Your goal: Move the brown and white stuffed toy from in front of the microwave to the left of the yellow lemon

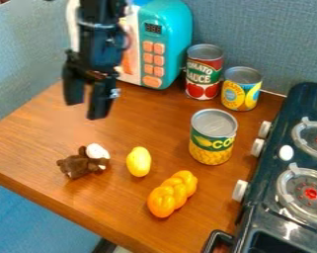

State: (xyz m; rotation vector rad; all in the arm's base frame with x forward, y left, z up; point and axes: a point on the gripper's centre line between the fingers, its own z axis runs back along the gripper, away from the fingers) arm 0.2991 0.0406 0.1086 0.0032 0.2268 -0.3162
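Black two-fingered tool point(88, 105) hangs empty, fingers parted, over the brown wooden counter point(28, 136). Lower in view, on the counter, lies a brown-and-white plush toy point(81, 162); rightward come a yellow oval toy fruit point(138, 162) and an orange braided loaf point(172, 194).

Toy kitchen with stove point(258, 217), microwave point(177, 29)

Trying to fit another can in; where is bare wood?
The widest patch lies between the microwave, corn can and yellow oval; the claw hangs above its left side. Another is left of the brown plush. Crowded: around the tomato can, and between corn can and stove.
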